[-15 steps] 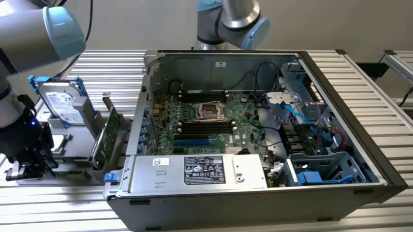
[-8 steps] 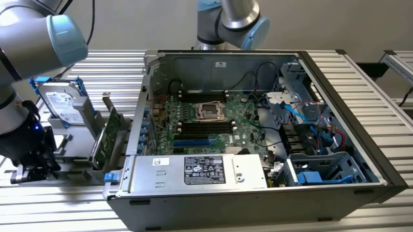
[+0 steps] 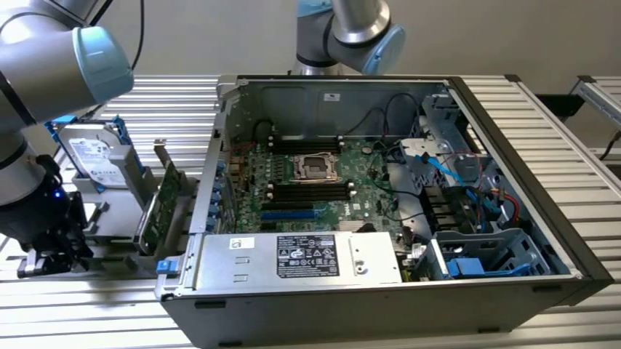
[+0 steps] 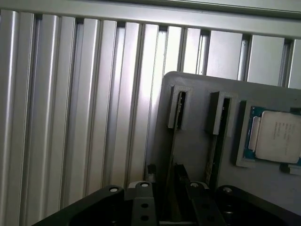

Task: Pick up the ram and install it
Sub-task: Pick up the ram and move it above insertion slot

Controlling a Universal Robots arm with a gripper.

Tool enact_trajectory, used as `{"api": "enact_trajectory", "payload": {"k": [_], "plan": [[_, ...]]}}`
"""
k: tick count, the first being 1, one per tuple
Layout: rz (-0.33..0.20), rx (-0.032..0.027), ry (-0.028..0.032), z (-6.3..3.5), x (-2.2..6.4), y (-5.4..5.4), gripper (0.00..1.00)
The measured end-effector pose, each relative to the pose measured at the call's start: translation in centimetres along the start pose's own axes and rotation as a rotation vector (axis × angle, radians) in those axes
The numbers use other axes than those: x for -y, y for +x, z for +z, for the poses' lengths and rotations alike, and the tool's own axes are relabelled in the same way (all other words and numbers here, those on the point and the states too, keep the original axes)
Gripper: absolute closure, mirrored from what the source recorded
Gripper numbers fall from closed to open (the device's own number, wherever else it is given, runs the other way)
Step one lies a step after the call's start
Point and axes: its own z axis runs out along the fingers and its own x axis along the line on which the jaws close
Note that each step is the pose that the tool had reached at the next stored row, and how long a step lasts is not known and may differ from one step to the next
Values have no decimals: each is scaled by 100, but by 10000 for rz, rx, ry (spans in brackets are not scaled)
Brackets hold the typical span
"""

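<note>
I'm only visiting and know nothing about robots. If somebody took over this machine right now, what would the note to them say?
Claw: open, holding nothing, at the grey holder outside the computer case.
Ram: stands edge-on in a holder slot, in line with the gap between the claw's fingers. Whether they touch it cannot be told. A second stick stands in the next slot.
Done: the claw is at the ram.
Left: the ram is not gripped, not lifted and not in the motherboard, whose long black slots look empty.
</note>
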Motion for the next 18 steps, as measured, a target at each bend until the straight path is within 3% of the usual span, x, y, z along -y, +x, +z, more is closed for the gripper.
{"api": "enact_trajectory", "payload": {"k": [6,18], "plan": [[433,22,-7,3,-1,-3,70],[566,56,-11,2,38,1,70]]}}
